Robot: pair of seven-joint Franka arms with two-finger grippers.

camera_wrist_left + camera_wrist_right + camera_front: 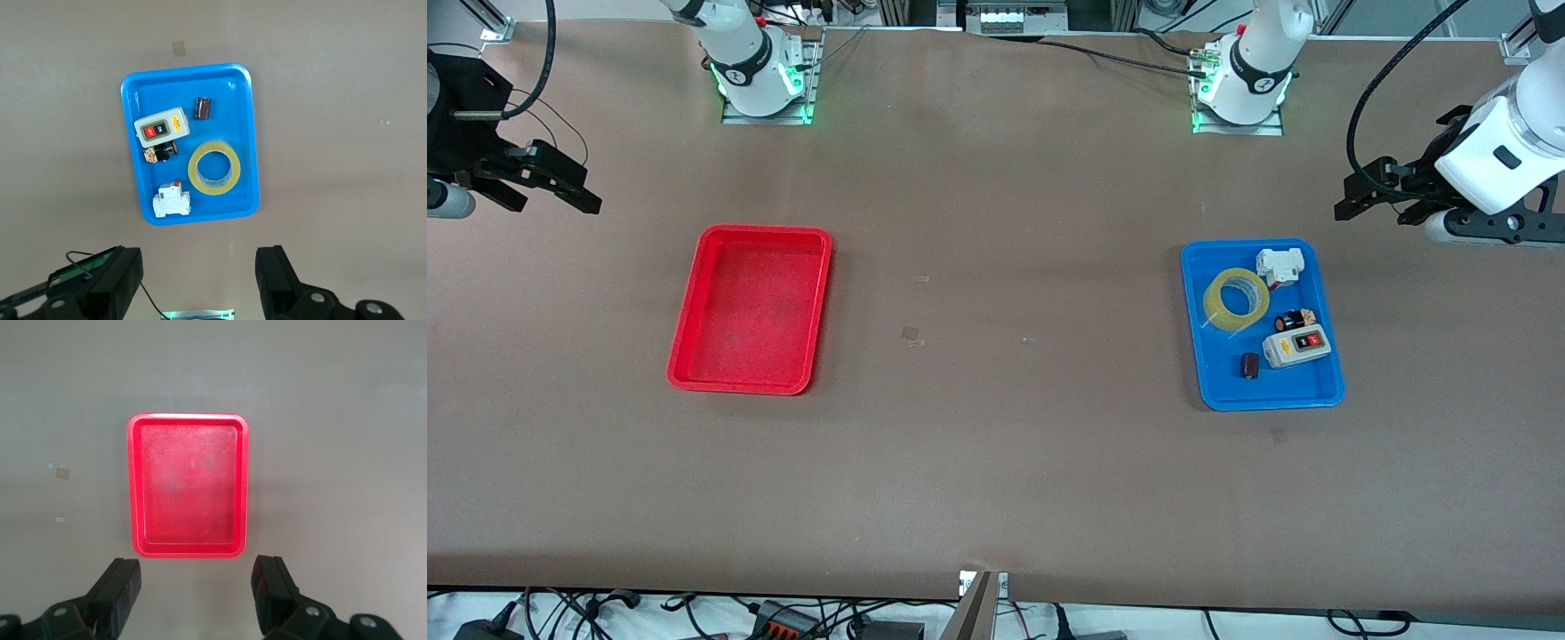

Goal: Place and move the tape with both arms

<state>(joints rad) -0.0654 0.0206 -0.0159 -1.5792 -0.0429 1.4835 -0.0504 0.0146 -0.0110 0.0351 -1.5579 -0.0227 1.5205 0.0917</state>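
The tape (1236, 299), a yellowish translucent ring, lies flat in the blue tray (1218, 378) toward the left arm's end of the table. It also shows in the left wrist view (214, 167), inside the same blue tray (230, 93). My left gripper (1369, 200) hangs open and empty over bare table beside the blue tray; its jaws stand wide apart in the left wrist view (199, 263). My right gripper (560, 182) hangs open and empty over bare table beside the red tray (751, 307), as the right wrist view (197, 577) shows.
The blue tray also holds a grey switch box (1296, 346) with red buttons, a white breaker (1279, 265), a small dark cylinder (1250, 365) and a small black-and-orange part (1296, 319). The red tray (190, 483) holds nothing. Brown tabletop lies between the trays.
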